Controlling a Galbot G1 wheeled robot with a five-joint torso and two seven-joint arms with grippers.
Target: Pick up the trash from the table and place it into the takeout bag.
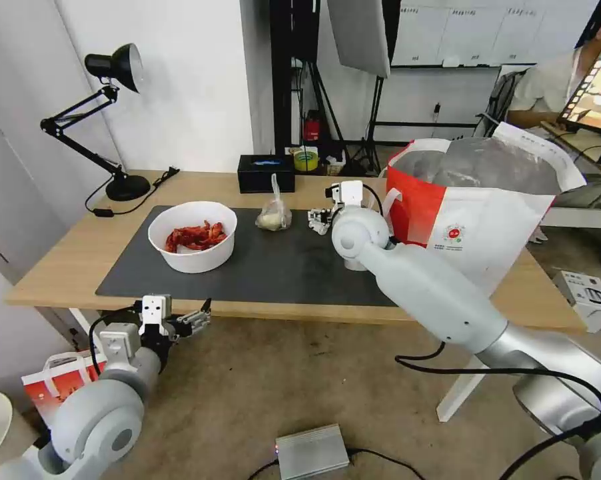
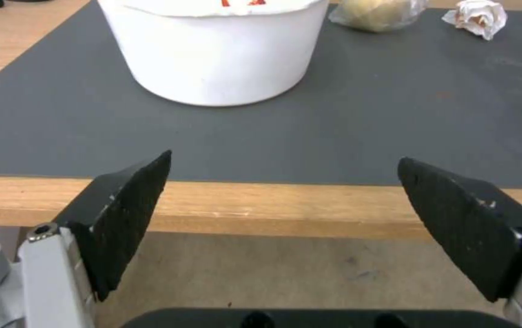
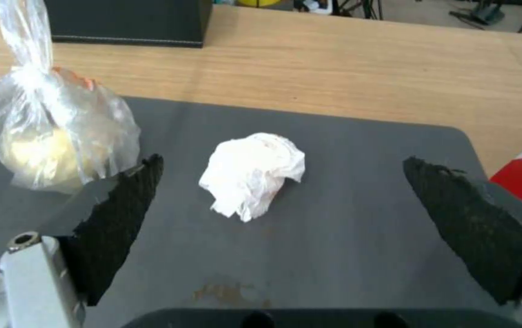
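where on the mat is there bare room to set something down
Bare mat runs along its near edge, from in front of the white bowl toward the right arm. It is crowded at the back, where the knotted bag, the crumpled tissue and the open right gripper cluster beside the takeout bag.

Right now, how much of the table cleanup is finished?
Nothing looks bagged yet. The right end effector is open over the crumpled tissue. The bowl of shells and knotted bag wait on the mat; the left end effector is open off the table's edge.
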